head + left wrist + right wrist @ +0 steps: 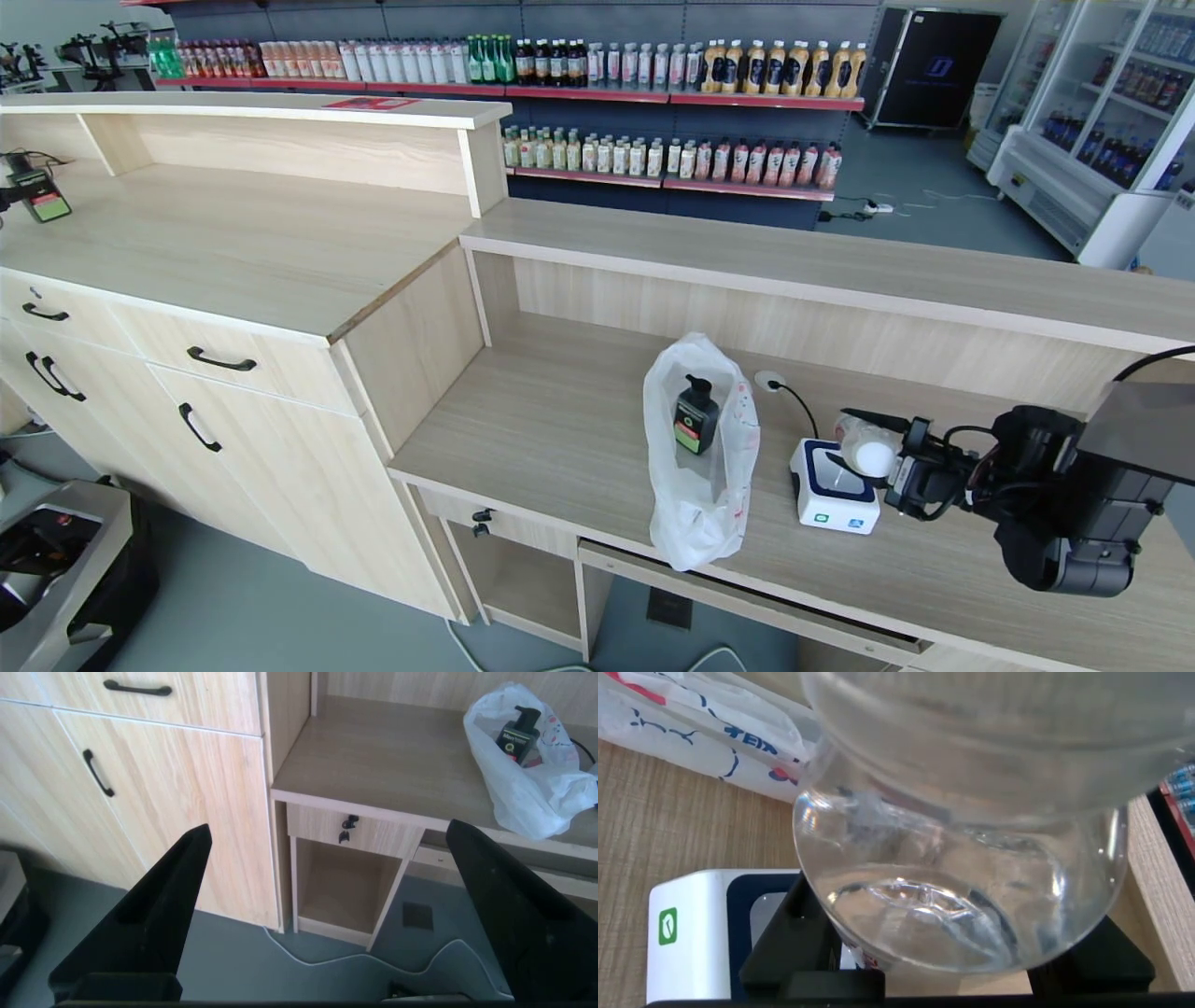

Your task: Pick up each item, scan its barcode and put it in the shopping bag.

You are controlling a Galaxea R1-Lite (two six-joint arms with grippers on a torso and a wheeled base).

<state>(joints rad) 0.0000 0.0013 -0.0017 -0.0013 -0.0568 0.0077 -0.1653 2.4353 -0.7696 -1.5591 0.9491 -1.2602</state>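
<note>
Clear plastic, the bottle is clamped in the jaws of the right gripper, just above the white scanner on the counter. Beside the scanner, the shopping bag holds a black pump bottle. The left gripper is held high, jaws wide apart, empty.

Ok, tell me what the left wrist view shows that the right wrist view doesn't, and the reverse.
Left wrist only: the open left gripper, the cabinet doors with black handles, the keyed drawer under the counter, and the black pump bottle inside the shopping bag. Right wrist only: a clear bottle up close, with the white scanner behind it. Both: the white shopping bag on the wooden counter.
</note>
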